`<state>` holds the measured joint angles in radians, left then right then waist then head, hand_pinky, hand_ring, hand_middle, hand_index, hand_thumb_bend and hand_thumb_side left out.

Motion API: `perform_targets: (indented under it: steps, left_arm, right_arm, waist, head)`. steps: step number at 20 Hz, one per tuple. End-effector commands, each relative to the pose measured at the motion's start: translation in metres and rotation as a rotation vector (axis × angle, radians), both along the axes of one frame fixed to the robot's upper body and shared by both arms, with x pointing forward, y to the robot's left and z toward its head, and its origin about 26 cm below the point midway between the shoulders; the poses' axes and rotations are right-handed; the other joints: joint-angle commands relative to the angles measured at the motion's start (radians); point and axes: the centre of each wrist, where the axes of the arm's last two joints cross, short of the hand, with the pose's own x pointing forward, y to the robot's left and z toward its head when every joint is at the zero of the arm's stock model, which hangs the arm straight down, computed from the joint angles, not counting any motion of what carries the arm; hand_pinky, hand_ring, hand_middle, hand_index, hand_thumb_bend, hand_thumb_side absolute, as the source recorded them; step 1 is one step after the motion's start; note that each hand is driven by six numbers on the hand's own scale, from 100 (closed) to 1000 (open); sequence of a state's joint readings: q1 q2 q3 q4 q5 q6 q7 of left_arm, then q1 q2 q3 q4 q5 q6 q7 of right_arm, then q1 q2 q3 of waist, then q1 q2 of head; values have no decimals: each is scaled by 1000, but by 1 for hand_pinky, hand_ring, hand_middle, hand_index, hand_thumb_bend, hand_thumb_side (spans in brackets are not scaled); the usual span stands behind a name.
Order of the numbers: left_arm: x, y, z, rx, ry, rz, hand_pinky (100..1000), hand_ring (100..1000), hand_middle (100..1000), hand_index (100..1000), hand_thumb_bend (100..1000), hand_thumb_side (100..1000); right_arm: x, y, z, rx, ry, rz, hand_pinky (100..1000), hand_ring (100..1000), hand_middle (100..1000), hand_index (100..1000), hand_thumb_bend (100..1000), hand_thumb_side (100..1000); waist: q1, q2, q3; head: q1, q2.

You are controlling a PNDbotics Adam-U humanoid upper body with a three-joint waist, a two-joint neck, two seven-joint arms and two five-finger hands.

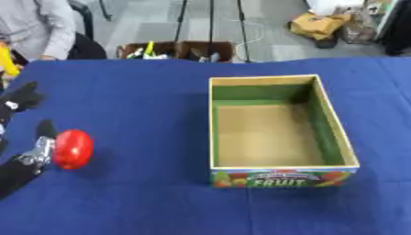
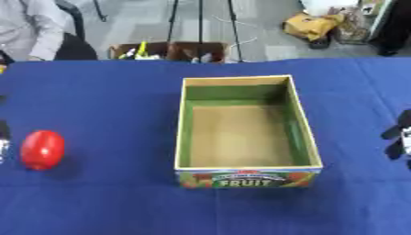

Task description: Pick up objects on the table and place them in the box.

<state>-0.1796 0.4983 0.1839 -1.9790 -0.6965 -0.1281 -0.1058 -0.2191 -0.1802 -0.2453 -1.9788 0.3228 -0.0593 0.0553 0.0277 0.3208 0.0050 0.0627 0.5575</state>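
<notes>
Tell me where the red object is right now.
The red object lies on the blue table at its left side, right beside the left robot hand and well left of the box.

Beyond the far edge of my blue table point(image 1: 160, 92) sits a person in a grey top point(image 1: 44, 27), at the far left. On the grey floor point(image 1: 273, 41) behind the table stand two low brown crates point(image 1: 180, 49) — small bits of yellow, green and white poke out of them. Thin dark stand legs point(image 1: 211, 23) rise just behind the crates. Far right, a crumpled yellow-brown bag point(image 1: 317, 24) lies on the floor, with dark clutter point(image 1: 357, 32) just beside it.
</notes>
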Motion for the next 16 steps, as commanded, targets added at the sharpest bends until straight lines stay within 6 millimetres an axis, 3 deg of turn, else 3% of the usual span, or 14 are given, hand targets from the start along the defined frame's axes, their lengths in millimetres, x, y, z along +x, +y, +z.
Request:
perform_targets:
  steps: [1,6,12,16]
  left_arm:
    - [-3,5,26,133,22,-7,823,810,805,1000,162,764]
    - [-3,9,44,251,68,-23,856,841,836,1000,263,831]
    - [3,21,60,371,172,-42,899,880,874,1000,494,959]
    - [10,31,65,428,262,-43,920,901,891,1000,600,971]
  right_arm:
    - [-3,-2,9,-25,-25,6,391,308,264,465,100,834]
    - [-4,-3,8,-25,-24,6,391,308,264,465,100,834]
    - [-5,-5,6,-34,-21,4,390,308,264,465,100,834]
    - [-6,-5,5,-40,-22,3,389,307,264,464,100,836]
  waist:
    - [-1,-24,-1]
    - [-4,-33,0]
    - [-8,-38,0]
    - [-13,-38,-2]
  head:
    - [9,40]
    - [10,62]
    - [-4,59]
    - [-17,47]
